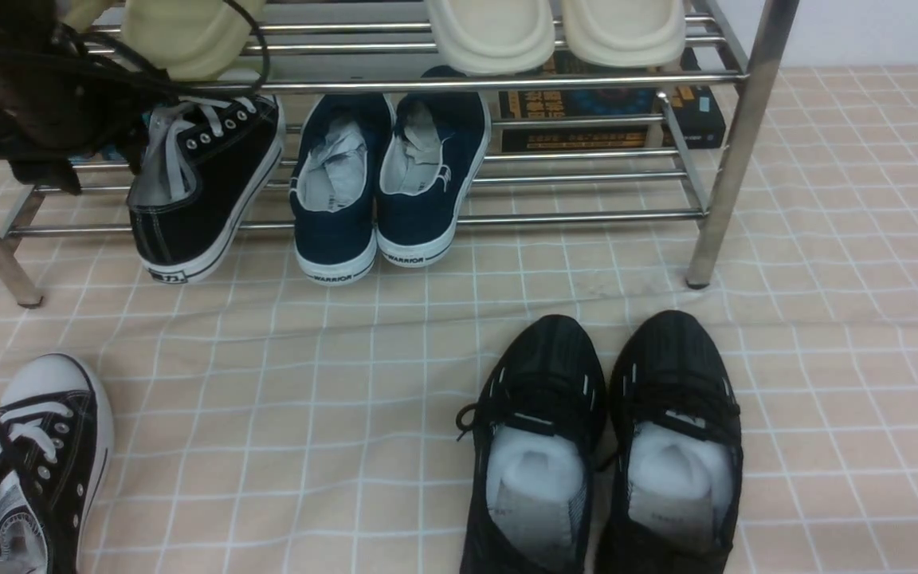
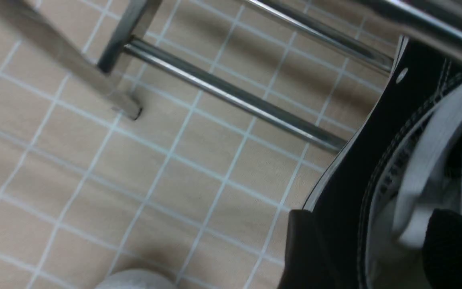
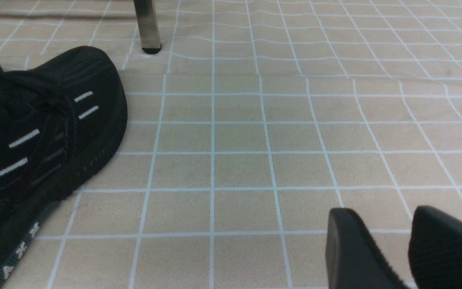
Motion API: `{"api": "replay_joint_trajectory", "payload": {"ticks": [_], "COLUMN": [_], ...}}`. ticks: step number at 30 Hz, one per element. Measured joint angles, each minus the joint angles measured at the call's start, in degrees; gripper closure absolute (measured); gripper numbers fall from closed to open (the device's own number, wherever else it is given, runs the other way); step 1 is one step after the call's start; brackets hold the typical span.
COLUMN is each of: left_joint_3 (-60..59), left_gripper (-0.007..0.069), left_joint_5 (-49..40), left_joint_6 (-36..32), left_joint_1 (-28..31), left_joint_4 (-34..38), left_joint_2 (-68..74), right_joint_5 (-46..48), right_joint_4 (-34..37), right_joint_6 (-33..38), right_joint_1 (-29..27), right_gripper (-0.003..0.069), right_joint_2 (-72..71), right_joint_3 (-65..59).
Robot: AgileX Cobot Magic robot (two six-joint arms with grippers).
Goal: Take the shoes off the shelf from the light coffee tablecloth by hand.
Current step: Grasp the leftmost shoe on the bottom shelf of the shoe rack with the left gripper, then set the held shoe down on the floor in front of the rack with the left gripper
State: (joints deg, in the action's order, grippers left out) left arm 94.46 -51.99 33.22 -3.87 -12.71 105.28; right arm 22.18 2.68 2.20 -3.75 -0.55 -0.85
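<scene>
Apparently half done: one black canvas sneaker is laid on the beige tablecloth, its mate is left on the chrome rack, left fingers and right fingers spread.

"warrior" on heels of both navy slip-ons; partial heel label on black sneaker.

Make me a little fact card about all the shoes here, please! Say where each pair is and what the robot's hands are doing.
Black lace-up sneakers: one on the rack's lower tier, the other on the tablecloth
Navy slip-ons: side by side on the rack's lower tier
All-black shoes: on the tablecloth
Cream shoes: on the rack's upper tier
Left hand: at the sneaker on the rack
Right hand: open, holding nothing
</scene>
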Motion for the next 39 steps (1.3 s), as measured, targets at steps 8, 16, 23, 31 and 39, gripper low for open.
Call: {"api": "replay_joint_trajectory", "payload": {"ticks": [8, 16, 23, 31, 39], "left_joint_3": [0.0, 0.1, -0.2, -13.4, -38.1], "left_gripper": [0.0253, 0.0601, 0.0606, 0.0606, 0.0603], "left_joint_5": [2.4, -0.3, -17.8, -16.5, -5.0], "left_joint_6": [0.2, 0.3, -1.2, 1.0, 19.1], "left_joint_1": [-0.2, -1.5, -2.6, -7.2, -13.6], "left_joint_4": [0.0, -0.4, -0.7, -4.1, -4.4], "left_joint_2": [6.1, 6.0, -1.2, -13.4, -25.5], "right_joint_5": [0.0, 0.0, 0.0, 0.0, 0.0], "right_joint_4": [0.0, 0.0, 0.0, 0.0, 0.0], "right_joint_6": [0.0, 0.0, 0.0, 0.0, 0.0], "right_joint_1": [0.0, 0.0, 0.0, 0.0, 0.0], "right_gripper": [0.0420, 0.0420, 0.0420, 0.0420, 0.0419], "right_joint_2": [0.0, 0.0, 0.0, 0.0, 0.0], "right_joint_3": [0.0, 0.0, 0.0, 0.0, 0.0]}}
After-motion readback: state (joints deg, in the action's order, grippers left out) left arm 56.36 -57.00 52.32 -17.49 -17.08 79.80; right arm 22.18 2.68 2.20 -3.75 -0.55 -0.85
